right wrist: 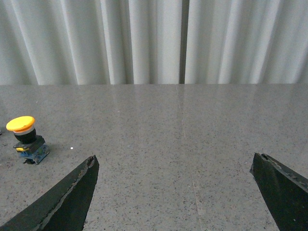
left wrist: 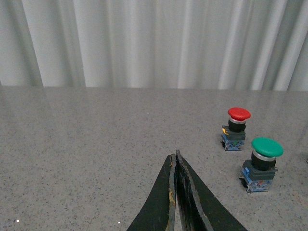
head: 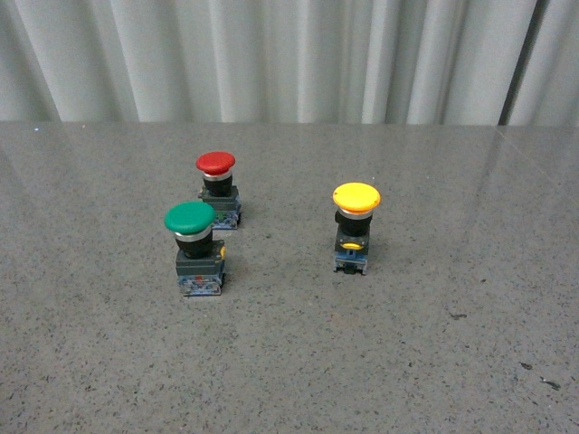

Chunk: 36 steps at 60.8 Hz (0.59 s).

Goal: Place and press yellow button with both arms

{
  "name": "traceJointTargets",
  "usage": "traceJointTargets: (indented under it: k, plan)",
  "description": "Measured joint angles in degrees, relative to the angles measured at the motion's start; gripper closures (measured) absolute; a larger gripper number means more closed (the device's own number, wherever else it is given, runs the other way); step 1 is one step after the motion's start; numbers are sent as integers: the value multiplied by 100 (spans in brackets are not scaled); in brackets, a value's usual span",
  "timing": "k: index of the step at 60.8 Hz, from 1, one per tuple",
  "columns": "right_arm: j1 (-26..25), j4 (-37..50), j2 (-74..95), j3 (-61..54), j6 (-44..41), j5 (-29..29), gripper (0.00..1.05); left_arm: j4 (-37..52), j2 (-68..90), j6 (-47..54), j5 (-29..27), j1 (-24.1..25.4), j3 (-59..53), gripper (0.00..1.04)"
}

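The yellow button (head: 355, 226) stands upright on the grey table, right of centre in the front view, its yellow cap on a black neck and dark base. It also shows in the right wrist view (right wrist: 26, 138), far off to one side of my open right gripper (right wrist: 174, 163), which is empty above bare table. My left gripper (left wrist: 174, 156) is shut and empty, its tips pressed together over bare table, apart from all buttons. Neither arm shows in the front view.
A green-capped button (head: 194, 248) and a red-capped button (head: 218, 188) stand left of the yellow one; both show in the left wrist view, green (left wrist: 262, 163), red (left wrist: 236, 128). The speckled grey table (head: 407, 362) ends at a white curtain (head: 289, 54).
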Motion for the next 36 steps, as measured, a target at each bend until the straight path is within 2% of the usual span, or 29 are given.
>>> traceJointTargets:
  k: [12,18,36]
  plan:
    - [0,0,0,0,0,0,7,-284,-273,0,2,0,0,103]
    - [0,-2,0,0,2,0,7,-1322,-1064,-2,0,0,4,103]
    - [0,4,0,0,0,-2,7,-1272,-1165,-2,0,0,4,103]
